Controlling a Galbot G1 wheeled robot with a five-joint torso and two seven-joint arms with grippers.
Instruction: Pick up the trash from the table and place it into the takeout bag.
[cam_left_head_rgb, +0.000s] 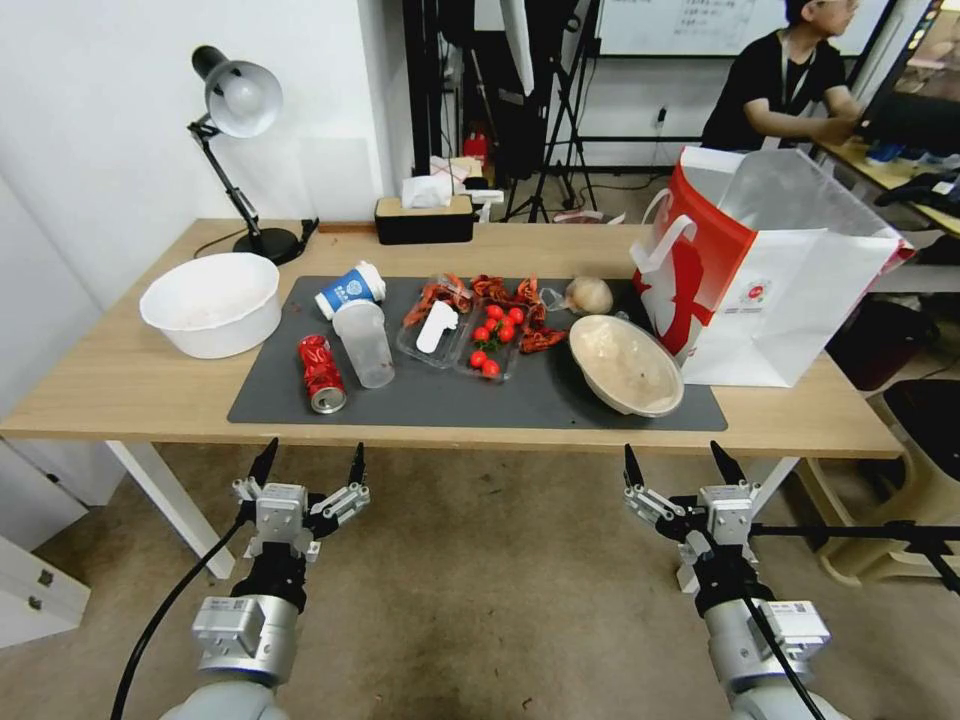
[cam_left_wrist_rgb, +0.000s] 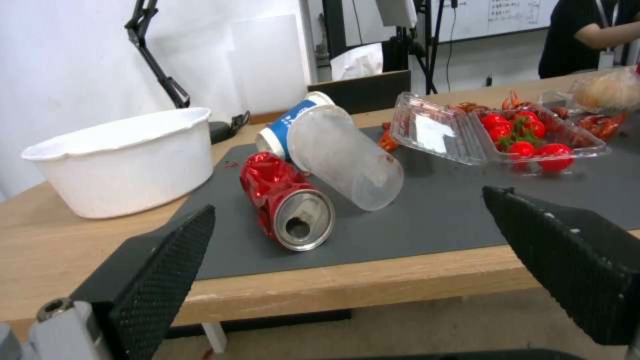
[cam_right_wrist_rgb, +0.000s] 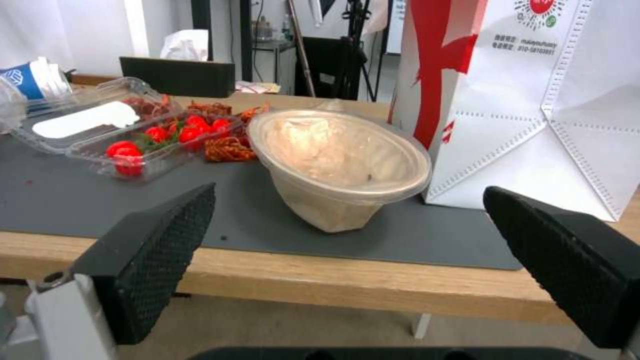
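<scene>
On the dark mat of the table (cam_left_head_rgb: 120, 385) lie a crushed red can (cam_left_head_rgb: 322, 373) (cam_left_wrist_rgb: 287, 200), a clear plastic cup (cam_left_head_rgb: 365, 343) (cam_left_wrist_rgb: 343, 155) and a blue-and-white paper cup (cam_left_head_rgb: 350, 289) (cam_left_wrist_rgb: 287, 127), all on their sides. A tilted beige bowl (cam_left_head_rgb: 625, 364) (cam_right_wrist_rgb: 340, 160) rests beside the white and red takeout bag (cam_left_head_rgb: 770, 275) (cam_right_wrist_rgb: 533, 100), with a beige paper wad (cam_left_head_rgb: 589, 294) behind it. My left gripper (cam_left_head_rgb: 309, 463) (cam_left_wrist_rgb: 347, 260) hangs open above table height, just in front of the front edge, facing the can. My right gripper (cam_left_head_rgb: 678, 463) (cam_right_wrist_rgb: 347, 255) is open too, facing the bowl.
A large white bowl (cam_left_head_rgb: 212, 302) stands at the table's left, a desk lamp (cam_left_head_rgb: 238, 110) and a black tissue box (cam_left_head_rgb: 424, 215) at the back. A clear tray with cherry tomatoes and red shells (cam_left_head_rgb: 470, 330) lies mid-mat. Bare floor lies under both grippers.
</scene>
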